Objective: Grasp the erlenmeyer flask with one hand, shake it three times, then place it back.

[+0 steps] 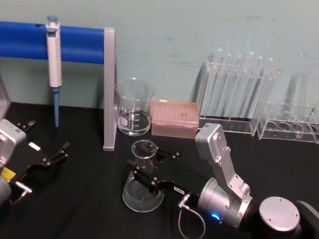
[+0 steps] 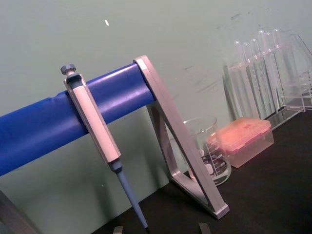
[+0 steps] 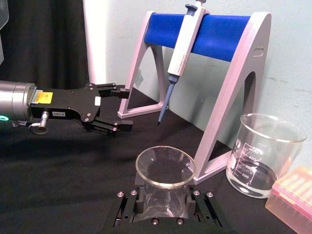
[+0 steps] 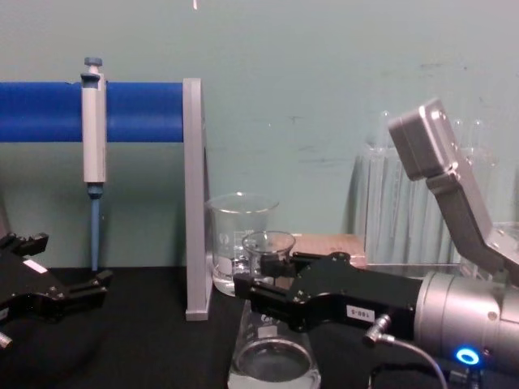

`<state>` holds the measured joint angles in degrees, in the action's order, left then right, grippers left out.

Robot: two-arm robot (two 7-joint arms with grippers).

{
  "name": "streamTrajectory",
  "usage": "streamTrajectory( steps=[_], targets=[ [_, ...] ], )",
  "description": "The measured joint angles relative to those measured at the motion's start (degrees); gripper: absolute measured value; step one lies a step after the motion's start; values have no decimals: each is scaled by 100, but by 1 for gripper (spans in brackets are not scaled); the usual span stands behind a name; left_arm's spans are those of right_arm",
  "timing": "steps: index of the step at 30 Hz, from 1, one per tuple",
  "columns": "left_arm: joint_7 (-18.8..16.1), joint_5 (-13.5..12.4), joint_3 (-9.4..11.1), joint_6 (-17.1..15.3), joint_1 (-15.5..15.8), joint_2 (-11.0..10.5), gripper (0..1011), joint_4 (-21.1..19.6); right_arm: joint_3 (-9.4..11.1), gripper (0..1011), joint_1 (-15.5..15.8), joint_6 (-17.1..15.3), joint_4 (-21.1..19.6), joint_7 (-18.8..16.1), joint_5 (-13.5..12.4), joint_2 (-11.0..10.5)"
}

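**A:** In the head view, where is the flask, and how is it held?

**B:** The flask (image 1: 139,200) is stood upright on the black worktop (image 1: 81,214), in front of the beaker (image 1: 133,108). Its neck is pinched from both sides by the right end effector (image 1: 148,164), probably because only that narrow part fits between the fingers. The left end effector (image 1: 48,137) is parked well apart with its fingers spread, so room is left for shaking.

**A:** And the left wrist view?

**B:** The pipette (image 2: 92,124) is hung on the blue bar of the stand (image 2: 39,129). The test tubes (image 2: 258,68) and the pink box (image 2: 241,139) are set back by the wall, and so judged to be out of the swing path.

**A:** The right wrist view?

**B:** The fingers are pressed against the glass just under the flared rim. A grip there is judged unlikely to slip.

**A:** The chest view?

**B:** The wide base is rested on the worktop with a little liquid low inside, so little spilling is expected. Whether the shaking is done cannot be told.
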<state>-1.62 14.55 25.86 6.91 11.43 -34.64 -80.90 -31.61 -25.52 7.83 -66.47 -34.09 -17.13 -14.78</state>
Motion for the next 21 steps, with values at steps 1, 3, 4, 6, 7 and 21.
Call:
streamTrajectory(
  steps=[1, 3, 4, 6, 7, 21],
  targets=[
    [0, 0, 0, 0, 0, 0, 1001, 0, 0, 452, 1, -6, 0, 0, -2, 1],
    [0, 0, 0, 0, 0, 0, 1001, 0, 0, 452, 4, -26, 8, -2, -13, 5],
    [0, 0, 0, 0, 0, 0, 1001, 0, 0, 452, 6, -35, 17, -5, -22, 8],
    [0, 0, 0, 0, 0, 0, 1001, 0, 2, 451, 10, -44, 22, -9, -35, 12],
    [0, 0, 0, 0, 0, 0, 1001, 0, 3, 452, 17, -51, 22, -12, -49, 13],
    [0, 0, 0, 0, 0, 0, 1001, 0, 12, 452, 42, -117, 23, -21, -131, 6]
  ],
)
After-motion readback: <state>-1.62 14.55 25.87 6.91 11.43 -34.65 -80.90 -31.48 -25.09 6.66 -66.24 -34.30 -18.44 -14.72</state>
